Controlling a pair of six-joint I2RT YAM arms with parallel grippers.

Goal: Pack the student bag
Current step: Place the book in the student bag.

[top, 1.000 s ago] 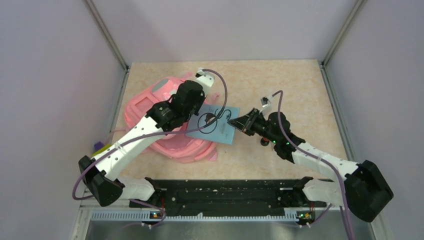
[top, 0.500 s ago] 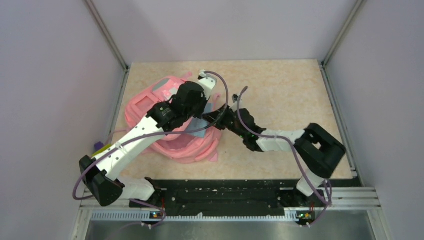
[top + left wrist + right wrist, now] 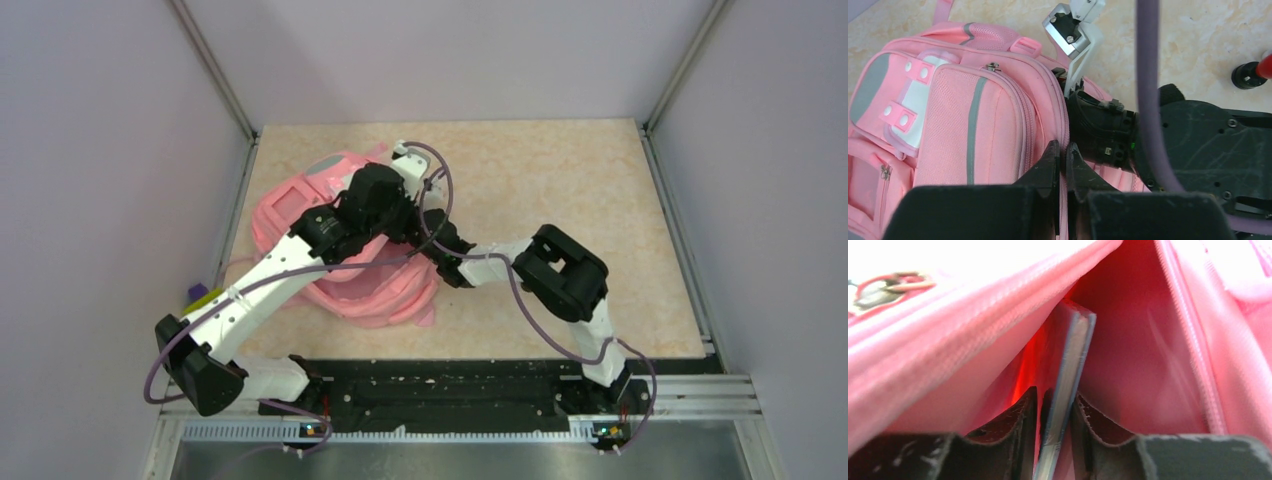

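Two arms work the bag, which lies left rear on the counter. Left jaws are pinched narrow on its zipper-edge fabric, likely to hold the mouth open. Right jaws, inside, clamp a thin book, apparently to slide it in.

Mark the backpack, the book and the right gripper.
backpack (image 3: 973,125), left wrist view, on its front pocket.
book (image 3: 1074,352), right wrist view, on its edge inside the backpack.
right gripper (image 3: 1054,399), right wrist view, midway between its fingertips.
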